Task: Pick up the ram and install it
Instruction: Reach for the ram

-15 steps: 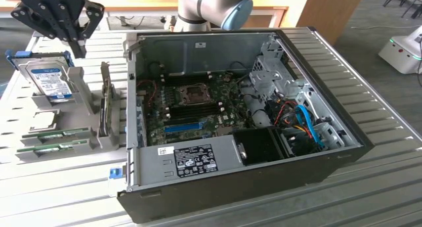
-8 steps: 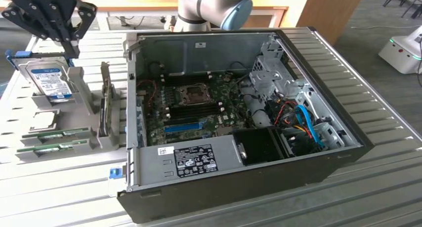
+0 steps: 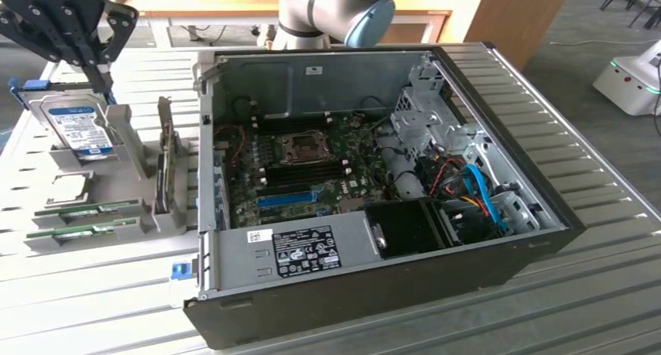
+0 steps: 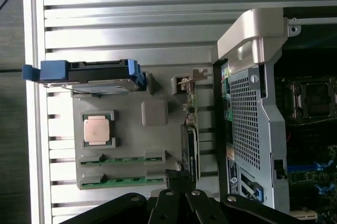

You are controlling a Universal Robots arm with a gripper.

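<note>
Two ram sticks lie side by side in slots of a grey holder at the exterior view's left, beside the open computer case. In the wrist view the same sticks show as thin green strips. My gripper hangs above the holder, near the hard drive, well above the sticks. Its fingers are shut together with nothing between them. The motherboard with its dark memory slots lies inside the case.
The holder also carries a CPU chip, the blue-framed hard drive and an upright card. The case's metal wall stands close beside the holder. A slatted metal table lies all around.
</note>
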